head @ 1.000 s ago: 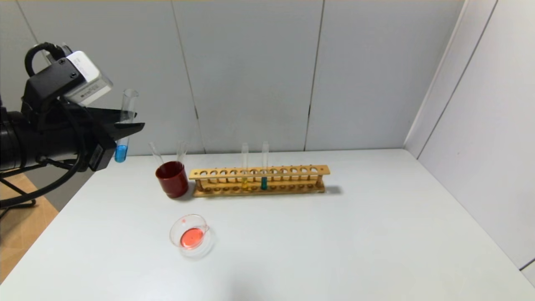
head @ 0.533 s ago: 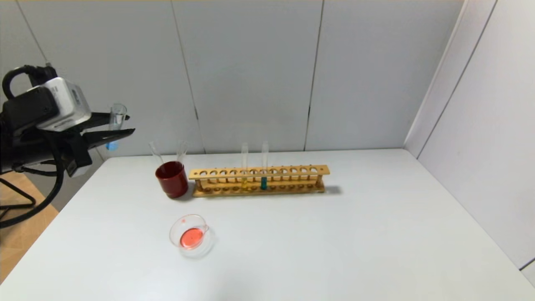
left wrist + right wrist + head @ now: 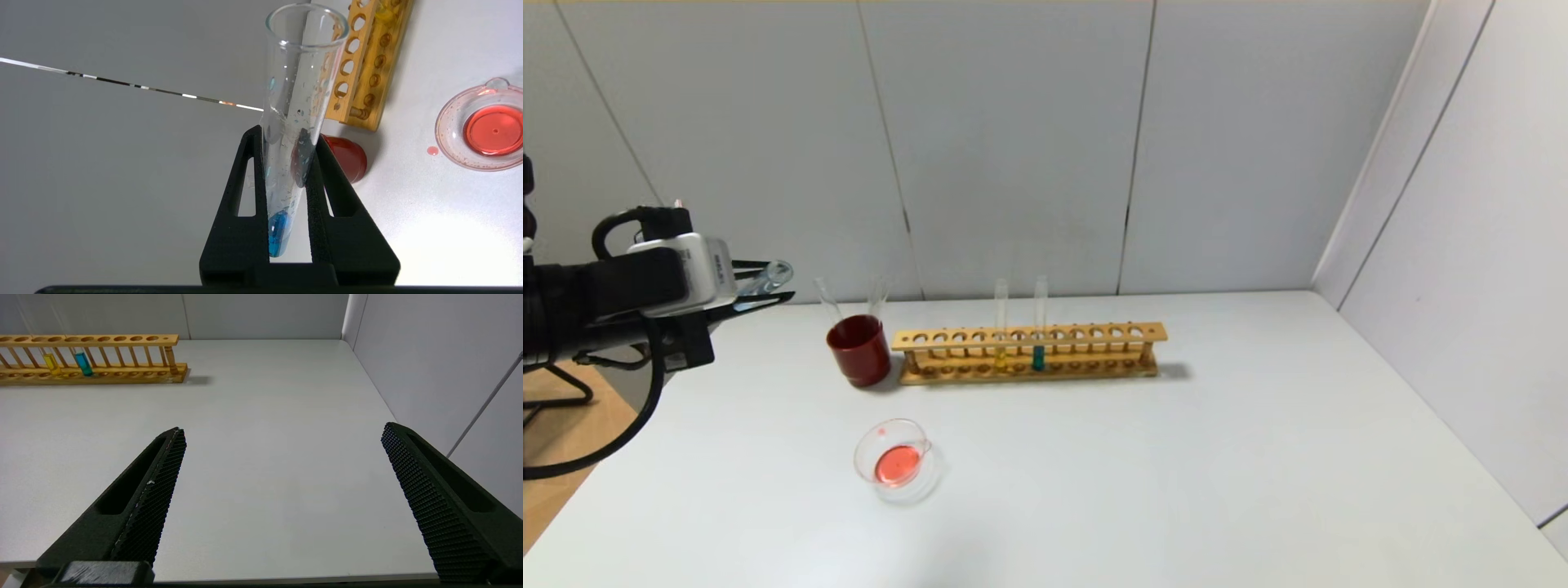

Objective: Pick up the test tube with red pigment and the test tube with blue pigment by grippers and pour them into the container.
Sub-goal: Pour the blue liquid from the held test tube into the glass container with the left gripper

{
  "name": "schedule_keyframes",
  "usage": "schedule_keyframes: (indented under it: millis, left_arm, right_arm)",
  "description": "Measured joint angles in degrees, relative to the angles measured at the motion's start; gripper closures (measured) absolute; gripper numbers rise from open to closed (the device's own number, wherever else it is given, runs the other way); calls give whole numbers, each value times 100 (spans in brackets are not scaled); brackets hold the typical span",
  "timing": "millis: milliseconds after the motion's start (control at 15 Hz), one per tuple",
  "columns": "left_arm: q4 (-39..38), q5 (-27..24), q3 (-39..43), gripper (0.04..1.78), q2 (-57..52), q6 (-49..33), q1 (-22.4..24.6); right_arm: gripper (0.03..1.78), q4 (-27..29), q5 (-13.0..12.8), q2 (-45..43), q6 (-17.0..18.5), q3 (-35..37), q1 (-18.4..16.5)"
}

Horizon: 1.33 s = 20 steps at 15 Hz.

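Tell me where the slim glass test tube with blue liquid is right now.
The slim glass test tube with blue liquid is clamped in the left gripper, at the head view's far left, left of the dark red cup.

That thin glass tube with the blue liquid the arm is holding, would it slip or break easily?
Probably fragile: the test tube with blue pigment is thin clear glass. Likely slippery too, smooth, wet with droplets, and pinched only between two narrow black fingers. Being round, it would probably roll if laid on the table.

Blue liquid in clear tube (image 3: 286, 163); red liquid in clear dish (image 3: 897, 461).
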Motion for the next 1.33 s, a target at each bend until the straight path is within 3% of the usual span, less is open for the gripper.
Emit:
schedule_keyframes:
  millis: [467,1067,1333]
  left_arm:
    - [-254,-22,207,151,162,751,35]
    - [-2288,-488,937,151,964,972,188]
    - [-2417,-529,1220,151,1107,970,199]
  right_arm:
    - [6,-2,0,0,0,0,0]
    - [6,-2,0,0,0,0,0]
    - [6,-2,0,0,0,0,0]
